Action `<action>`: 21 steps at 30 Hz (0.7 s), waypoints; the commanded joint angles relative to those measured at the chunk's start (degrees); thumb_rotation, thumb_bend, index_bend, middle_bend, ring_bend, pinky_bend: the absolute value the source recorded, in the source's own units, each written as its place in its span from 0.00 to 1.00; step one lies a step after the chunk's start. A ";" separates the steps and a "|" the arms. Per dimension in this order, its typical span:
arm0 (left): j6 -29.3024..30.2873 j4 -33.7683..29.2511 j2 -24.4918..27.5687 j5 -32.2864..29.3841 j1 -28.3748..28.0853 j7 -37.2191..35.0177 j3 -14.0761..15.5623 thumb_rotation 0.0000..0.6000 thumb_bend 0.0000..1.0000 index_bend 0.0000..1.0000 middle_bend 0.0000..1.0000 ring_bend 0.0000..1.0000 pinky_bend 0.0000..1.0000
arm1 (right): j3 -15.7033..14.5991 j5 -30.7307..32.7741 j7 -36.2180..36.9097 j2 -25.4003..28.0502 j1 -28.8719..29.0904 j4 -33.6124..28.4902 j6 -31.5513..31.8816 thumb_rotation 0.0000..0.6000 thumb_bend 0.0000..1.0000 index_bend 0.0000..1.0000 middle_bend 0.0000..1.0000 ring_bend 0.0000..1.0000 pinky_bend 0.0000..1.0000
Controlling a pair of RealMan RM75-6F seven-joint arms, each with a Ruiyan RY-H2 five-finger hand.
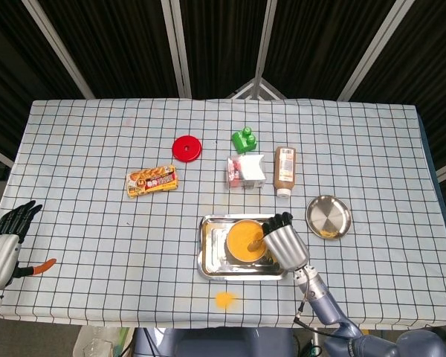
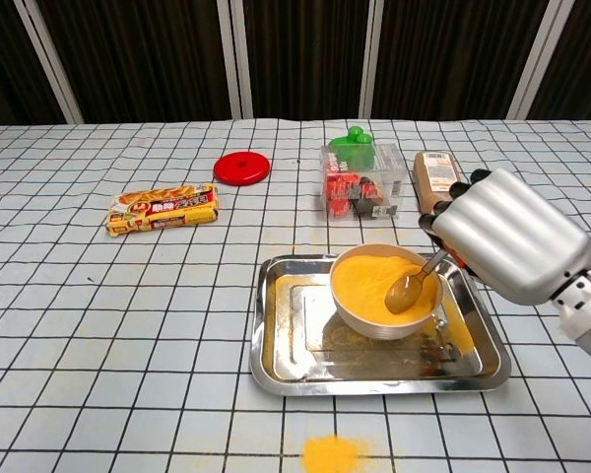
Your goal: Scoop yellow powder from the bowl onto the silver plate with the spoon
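Observation:
A white bowl (image 2: 382,291) (image 1: 243,241) full of yellow powder stands in a steel tray (image 2: 276,347) (image 1: 207,256) at the table's near middle. My right hand (image 2: 504,246) (image 1: 285,242) grips a metal spoon (image 2: 408,290) by its handle, its bowl lying on the powder at the right side of the bowl. The round silver plate (image 1: 328,216) sits to the right of the tray, a little powder at its near edge. My left hand (image 1: 3,241) hangs open at the table's near left edge.
A spilled patch of yellow powder (image 2: 331,454) (image 1: 224,299) lies in front of the tray. Behind it stand a clear box (image 2: 360,181), a green toy (image 2: 352,140), a brown bottle (image 2: 434,178), a red lid (image 2: 241,168) and a snack packet (image 2: 164,208).

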 commanded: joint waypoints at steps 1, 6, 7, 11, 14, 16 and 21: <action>-0.03 -0.03 0.01 -0.05 0.00 -0.03 -0.02 1.00 0.00 0.00 0.00 0.00 0.00 | 0.55 0.18 0.34 -0.46 0.44 0.58 -0.10 1.00 0.68 0.79 0.60 0.50 0.50; -0.11 -0.02 0.02 -0.09 -0.03 0.03 -0.01 1.00 0.00 0.00 0.00 0.00 0.00 | 1.40 0.22 0.77 -0.93 1.21 1.36 -0.12 1.00 0.68 0.79 0.60 0.50 0.50; -0.13 -0.02 0.02 -0.13 -0.03 0.05 -0.02 1.00 0.00 0.00 0.00 0.00 0.00 | 1.57 0.21 0.75 -0.94 1.37 1.44 -0.10 1.00 0.68 0.79 0.60 0.50 0.50; -0.14 -0.06 0.01 -0.23 -0.02 0.09 -0.05 1.00 0.00 0.00 0.00 0.00 0.00 | 2.24 0.48 0.82 -0.84 1.80 1.35 -0.12 1.00 0.68 0.79 0.60 0.50 0.50; -0.17 -0.06 0.01 -0.24 -0.03 0.11 -0.05 1.00 0.00 0.00 0.00 0.00 0.00 | 2.32 0.31 0.56 -0.48 1.92 1.05 0.10 1.00 0.68 0.79 0.60 0.50 0.50; -0.15 -0.09 0.02 -0.20 -0.03 0.08 -0.04 1.00 0.00 0.00 0.00 0.00 0.00 | 2.22 0.04 0.32 0.06 1.79 0.39 0.59 1.00 0.68 0.79 0.60 0.50 0.50; 0.10 -0.21 0.06 0.06 0.07 -0.02 0.02 1.00 0.00 0.00 0.00 0.00 0.00 | 2.56 -0.11 -0.73 1.31 1.80 -1.26 1.08 1.00 0.68 0.79 0.60 0.50 0.50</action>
